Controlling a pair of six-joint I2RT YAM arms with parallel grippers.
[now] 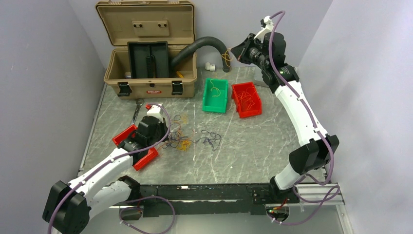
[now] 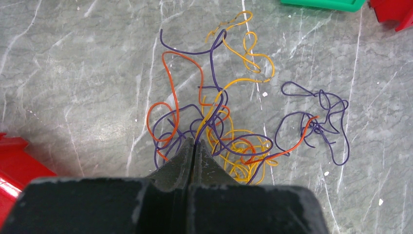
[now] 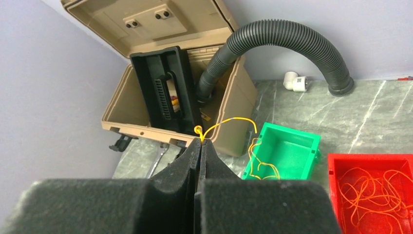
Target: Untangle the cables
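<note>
The cables lie tangled mid-table as hair-thin purple, orange and yellow strands. A smaller, mostly purple clump lies to their right, linked to them by an orange strand. My left gripper is down at the tangle's near edge, shut, with a purple and a yellow strand running into its tips. It sits at the tangle's left side. My right gripper is raised high at the back, shut on a yellow cable that dangles in the air.
A red bin beside the green bin holds orange cables. An open tan toolbox stands at the back left, with a black corrugated hose arching out of it. A wrench and a white fitting lie nearby.
</note>
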